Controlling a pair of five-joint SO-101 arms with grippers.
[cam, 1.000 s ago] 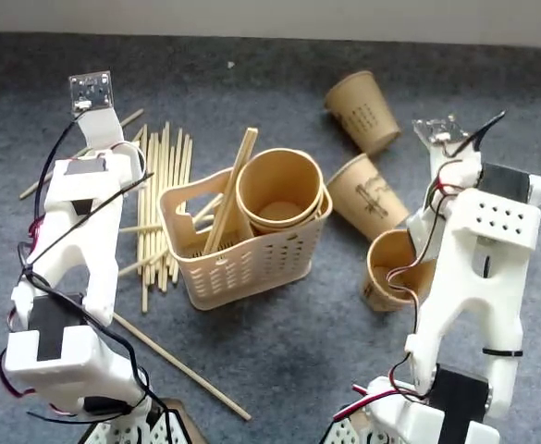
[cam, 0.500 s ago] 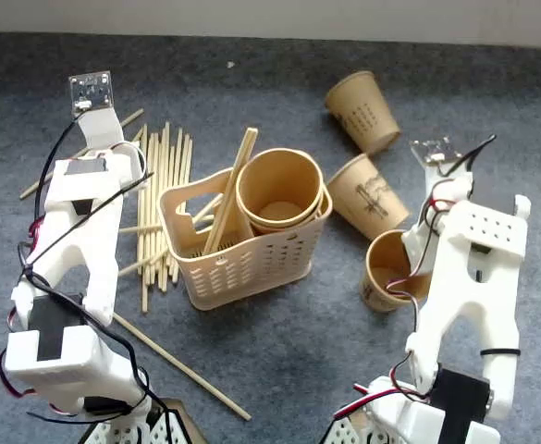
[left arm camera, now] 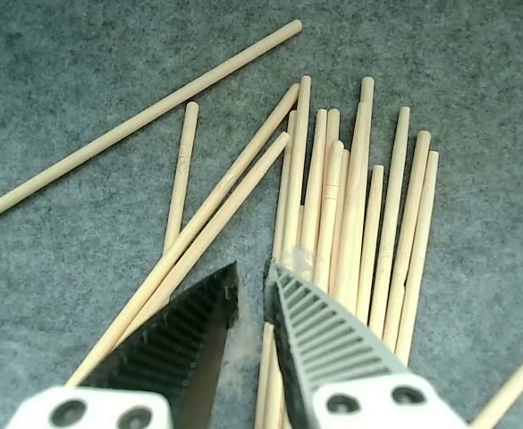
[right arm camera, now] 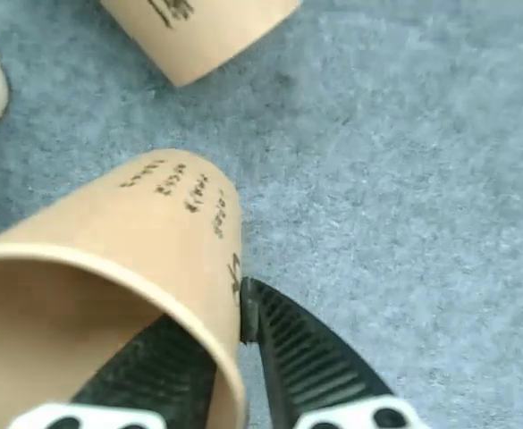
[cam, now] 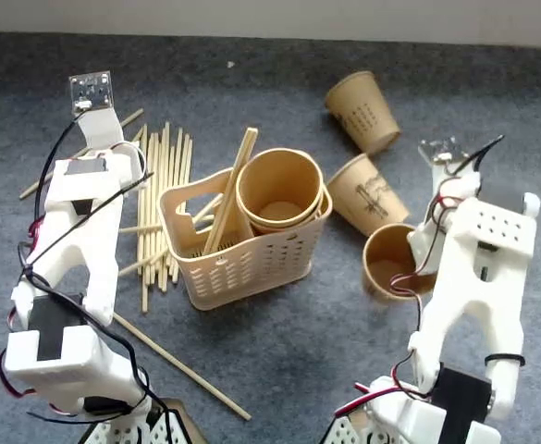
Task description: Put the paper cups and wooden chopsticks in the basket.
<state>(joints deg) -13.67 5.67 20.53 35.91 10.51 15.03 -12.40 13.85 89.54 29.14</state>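
A cream plastic basket [cam: 252,264] stands mid-table with stacked paper cups [cam: 279,194] and a few chopsticks [cam: 236,180] in it. A bundle of wooden chopsticks [cam: 159,199] lies left of it. My left gripper [left arm camera: 254,273] hovers just over that bundle [left arm camera: 350,206], jaws nearly together with nothing between them. My right gripper [right arm camera: 230,308] is shut on the wall of a paper cup [right arm camera: 145,241], one finger inside and one outside. This held cup [cam: 388,264] hangs right of the basket, mouth up. Two more cups [cam: 362,111] [cam: 374,192] lie on their sides behind it.
A single long chopstick [cam: 182,368] lies slanted in front of the basket near the left arm's base. Another stray stick [left arm camera: 136,121] crosses behind the bundle. Grey carpet [cam: 279,361] covers the table between the two arm bases.
The right arm has shifted slightly toward the front, and the cup in its gripper has tipped more upright. The left arm has stayed still.
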